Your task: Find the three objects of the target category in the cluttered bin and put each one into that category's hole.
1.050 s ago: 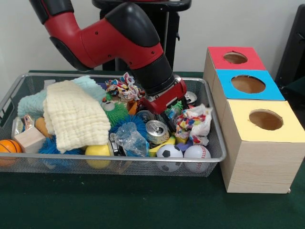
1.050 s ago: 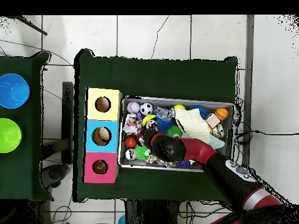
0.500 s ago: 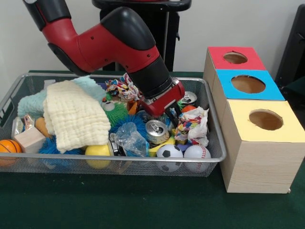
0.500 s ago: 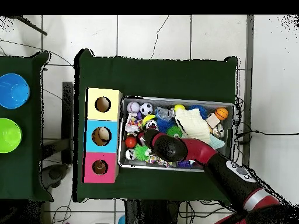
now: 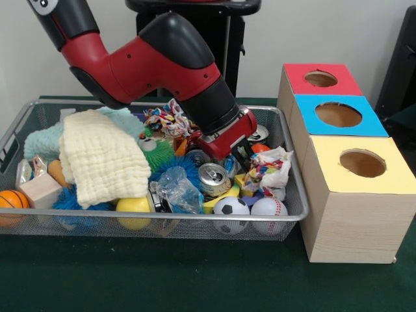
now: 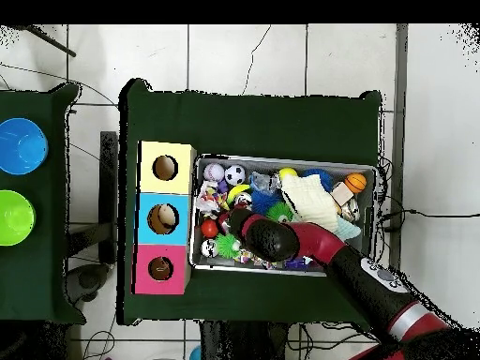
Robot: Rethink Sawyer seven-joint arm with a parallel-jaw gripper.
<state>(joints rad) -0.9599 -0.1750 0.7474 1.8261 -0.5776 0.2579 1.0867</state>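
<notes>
Wire-mesh bin [image 5: 296,195] is brimming with toys as the red arm is reaching into its right half. Nearest the camera, a soccer ball [image 5: 231,207] and a baseball [image 5: 268,207] are sitting against the front rim, with a yellow ball [image 5: 133,205] at about 9 o'clock from them and a small basketball [image 5: 12,199] in the far left corner. Just behind the soccer ball a silver can [image 5: 214,179] is lying tilted, top towards the camera; a second can [image 5: 259,133] is showing near the back wall at 1 o'clock from it. A cream cloth [image 5: 101,159] is covering much of the left half.

The gripper [image 5: 224,153] is buried among the clutter just to the right of the silver can, at about 2 o'clock from it; whether its fingers are apart or together cannot be told, and nothing can be seen held. The target category is not stated. If cans are meant, the nearest is lying just in front of the wrist; if balls, they are sitting farther forward, against the rim.

Risks from here, as a judgement: the bulky wrist is pressing close to loose items and could shove the can or a wrapper [image 5: 270,166] aside, or drag neighbours up with any lift. The boxes [image 5: 351,214] with their three holes are standing at 3 o'clock, outside the bin.
</notes>
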